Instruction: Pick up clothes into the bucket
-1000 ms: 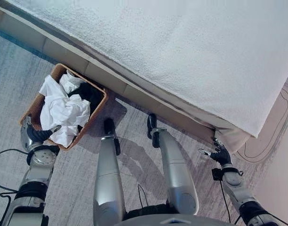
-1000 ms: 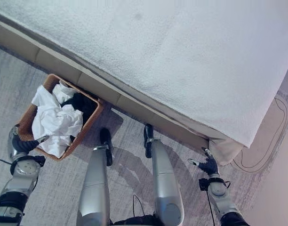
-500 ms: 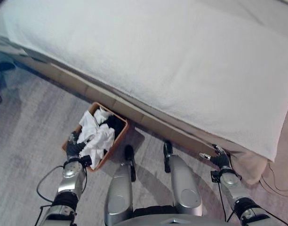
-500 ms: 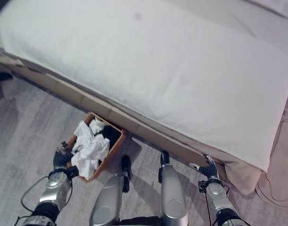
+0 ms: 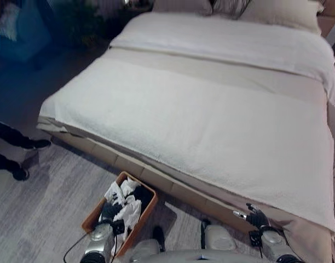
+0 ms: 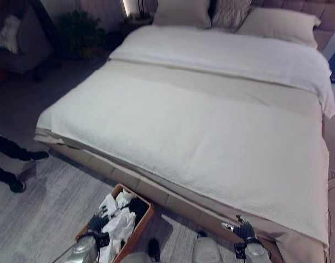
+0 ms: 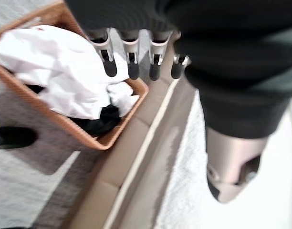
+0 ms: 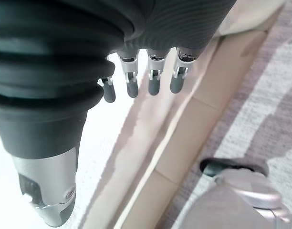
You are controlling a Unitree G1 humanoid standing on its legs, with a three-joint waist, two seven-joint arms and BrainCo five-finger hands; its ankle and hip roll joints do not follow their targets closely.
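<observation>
A: Clothes?
B: White and dark clothes (image 5: pixel 123 207) piled in the basket (image 5: pixel 149 196) on the floor beside the bed (image 5: pixel 211 126).
A: Hands?
B: Left hand (image 7: pixel 136 57) over basket, fingers straight, empty. Right hand (image 8: pixel 146 81) near bed base, relaxed, empty.

A wide bed (image 5: pixel 211 115) under a pale cover stands on grey floor (image 5: pixel 41 213). Pillows (image 6: pixel 211 13) lie at the bed's far end. A person's dark shoes (image 5: pixel 22 159) stand left of the bed's near corner.
</observation>
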